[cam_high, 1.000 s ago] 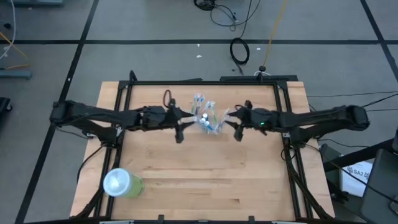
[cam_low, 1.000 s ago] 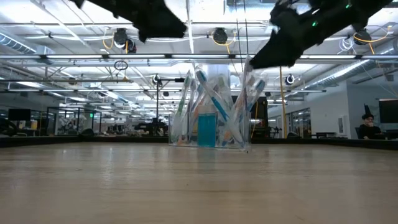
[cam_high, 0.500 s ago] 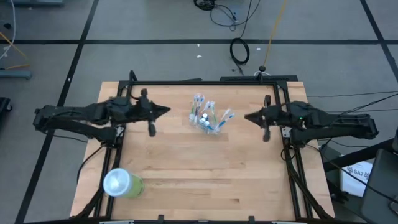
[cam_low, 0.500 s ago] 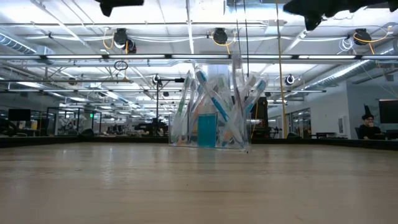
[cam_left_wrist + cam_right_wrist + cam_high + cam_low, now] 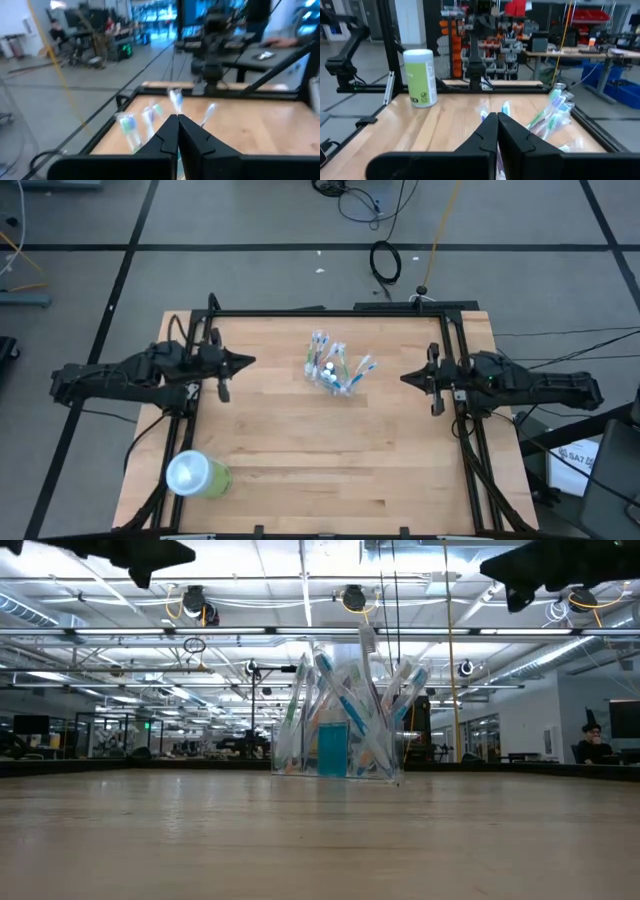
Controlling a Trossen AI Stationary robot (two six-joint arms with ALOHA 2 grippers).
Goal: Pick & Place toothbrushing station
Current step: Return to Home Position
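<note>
Both tools hang empty with fingers pressed together, left gripper (image 5: 244, 362) and right gripper (image 5: 408, 377) over opposite sides of the table (image 5: 330, 465), each well apart from the clear cup (image 5: 335, 376) standing between them toward the far edge. Your risk, as judged: the toothbrushes (image 5: 338, 700) splay past the rim, so a low sweep across the middle could snag a handle and tip the light cup. Count: two grippers, one cup, one lime-green-labelled canister of wipes at the near-left corner, at least five brush heads; the bundle is too overlapped for a firm number.
</note>
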